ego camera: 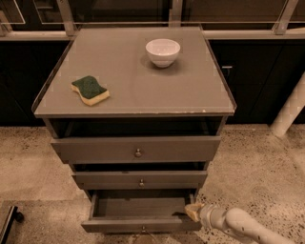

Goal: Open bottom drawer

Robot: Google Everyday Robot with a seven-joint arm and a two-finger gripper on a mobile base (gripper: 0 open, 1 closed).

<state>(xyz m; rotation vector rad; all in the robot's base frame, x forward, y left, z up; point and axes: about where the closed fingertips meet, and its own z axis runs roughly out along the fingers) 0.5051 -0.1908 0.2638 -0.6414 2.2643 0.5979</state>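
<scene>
Claw point(193, 211) at right end of bottom drawer point(119, 224)

1. My gripper point(193, 211) sits low at a front corner of the pulled-out bottom drawer point(143, 225) of a grey three-drawer cabinet point(143, 81).
2. High above my gripper, on the cabinet's top, stand a white bowl point(163, 51) and a sponge point(90, 90): kitchen things.
3. Beneath me is a speckled stone floor point(257, 162), and far beyond are dark panels point(119, 9) in metal frames. It looks like an office or lab kitchenette.

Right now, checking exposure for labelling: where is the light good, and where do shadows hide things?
Camera view: cabinet top evenly lit, the bowl casting a soft shadow; recess under the top dark; bottom drawer dim inside; the gripper, at its right front corner, catches light.
</scene>
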